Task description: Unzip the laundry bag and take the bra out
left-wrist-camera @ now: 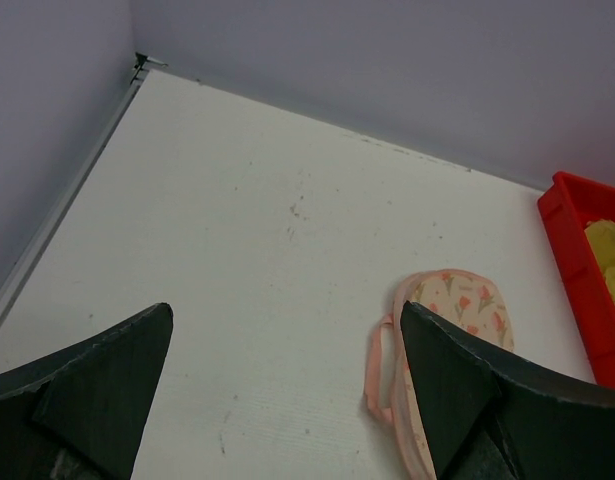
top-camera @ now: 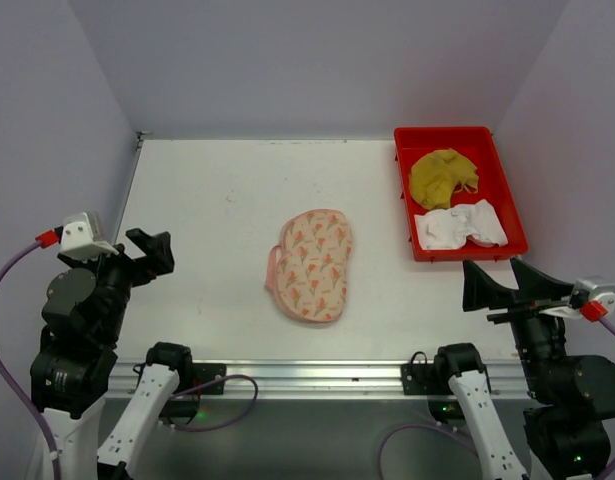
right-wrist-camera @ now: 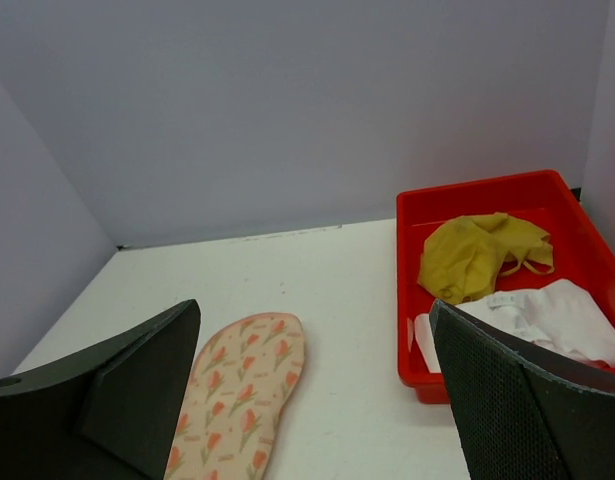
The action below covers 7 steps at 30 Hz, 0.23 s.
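Observation:
The laundry bag (top-camera: 315, 265) lies flat in the middle of the white table, a beige oval pouch printed with orange-red flowers, with pink edging and a pink loop (top-camera: 271, 272) on its left side. It looks zipped shut. The bra is hidden. My left gripper (top-camera: 152, 252) hovers open near the table's left edge, well to the left of the bag. In the left wrist view the bag (left-wrist-camera: 457, 300) sits partly behind the right finger of that gripper (left-wrist-camera: 287, 310). My right gripper (top-camera: 492, 270) is open at the front right, below the tray. Its wrist view shows the bag (right-wrist-camera: 242, 395) to the lower left of the gripper (right-wrist-camera: 315, 305).
A red plastic tray (top-camera: 402, 200) stands at the back right, holding a crumpled yellow garment (top-camera: 442, 177) and a white garment (top-camera: 459, 225). Lilac walls close in the table (top-camera: 207, 200) on the left, back and right.

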Tool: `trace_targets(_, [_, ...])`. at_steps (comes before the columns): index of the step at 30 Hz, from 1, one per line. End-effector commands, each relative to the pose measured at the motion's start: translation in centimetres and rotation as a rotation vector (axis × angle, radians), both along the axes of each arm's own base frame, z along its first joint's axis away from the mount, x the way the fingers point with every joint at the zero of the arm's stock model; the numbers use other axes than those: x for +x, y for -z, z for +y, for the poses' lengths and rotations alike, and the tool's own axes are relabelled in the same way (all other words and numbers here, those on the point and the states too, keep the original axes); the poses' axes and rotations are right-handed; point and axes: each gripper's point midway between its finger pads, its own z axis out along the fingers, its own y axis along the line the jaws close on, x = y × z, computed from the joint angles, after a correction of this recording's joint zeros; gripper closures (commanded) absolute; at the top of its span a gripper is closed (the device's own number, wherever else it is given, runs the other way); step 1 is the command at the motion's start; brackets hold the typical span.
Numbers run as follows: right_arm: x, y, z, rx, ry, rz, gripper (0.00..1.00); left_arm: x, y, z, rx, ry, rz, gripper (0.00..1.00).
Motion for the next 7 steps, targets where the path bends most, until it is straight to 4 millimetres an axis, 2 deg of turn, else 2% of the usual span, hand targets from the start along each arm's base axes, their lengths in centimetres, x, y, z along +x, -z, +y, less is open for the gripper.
trace_targets(1, [0.12,-0.17,0.26,-0.029,-0.016,-0.004,0.01,1.04,-0.42,-0.63,-0.014,0.022,-0.016,0.0])
trace_targets(7, [0.22,0.0,0.3,-0.029,-0.018,-0.001,0.01,1.72,0.31,-1.12,-0.018,0.041,0.0,0.0])
